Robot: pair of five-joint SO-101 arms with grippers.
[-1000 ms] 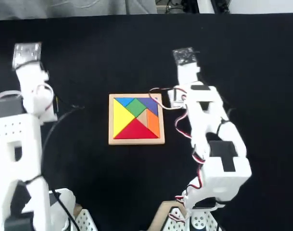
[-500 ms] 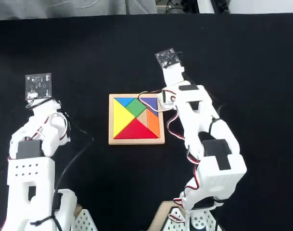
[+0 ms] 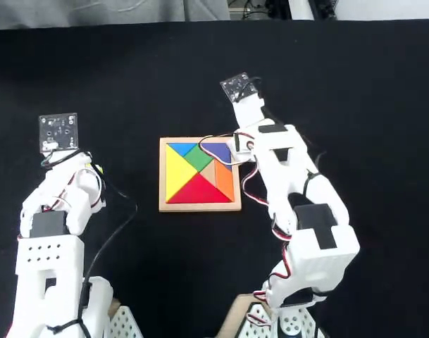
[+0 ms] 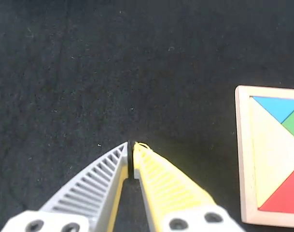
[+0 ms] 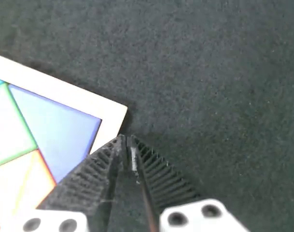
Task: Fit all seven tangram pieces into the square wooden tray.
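Note:
The square wooden tray lies mid-table with flat coloured pieces in it: a yellow triangle, a red triangle, a blue triangle, a green square, a purple piece, an orange piece and a tan triangle. My right gripper is shut with nothing in it, just off the tray's corner beside the purple piece. My left gripper is shut and empty over bare cloth, well apart from the tray's rim.
Black cloth covers the table. The left arm stands left of the tray and the right arm right of it. The arm bases sit at the near edge. A grey cloth lies along the far edge.
The right arm swung left, bringing its gripper to the tray's far right corner. The left arm drew back toward the near edge and lowered.

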